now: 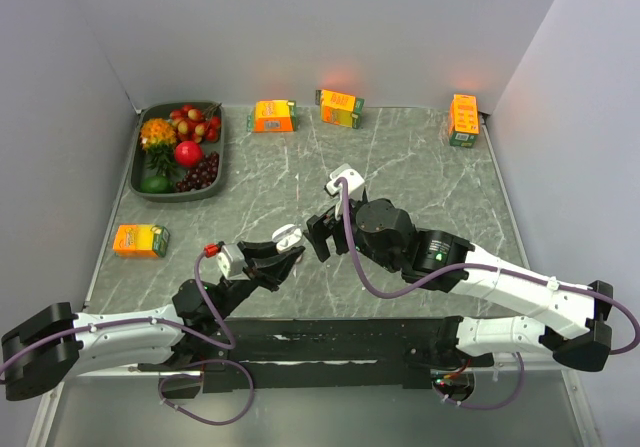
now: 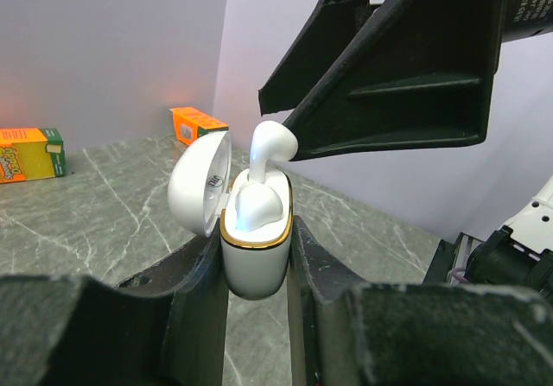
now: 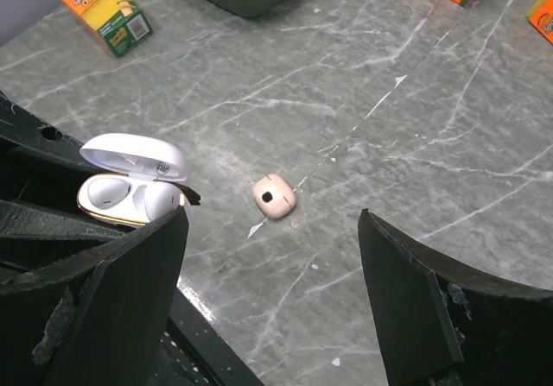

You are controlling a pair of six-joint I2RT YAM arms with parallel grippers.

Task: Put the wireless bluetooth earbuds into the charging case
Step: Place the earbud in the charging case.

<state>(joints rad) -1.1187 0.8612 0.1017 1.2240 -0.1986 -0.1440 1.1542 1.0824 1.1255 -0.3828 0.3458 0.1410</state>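
The left hand (image 1: 284, 251) is clamped on the lid-open charging case (image 2: 257, 265), with the earbuds (image 2: 257, 206) in its wells, one seemingly not fully seated, while the right hand (image 1: 322, 230), spread wide and empty, hovers just at the case's 3 o'clock.

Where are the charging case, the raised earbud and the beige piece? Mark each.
charging case (image 2: 255, 265), left wrist view, front wall.
raised earbud (image 2: 273, 142), left wrist view, rounded head.
beige piece (image 3: 282, 193), right wrist view, top face.
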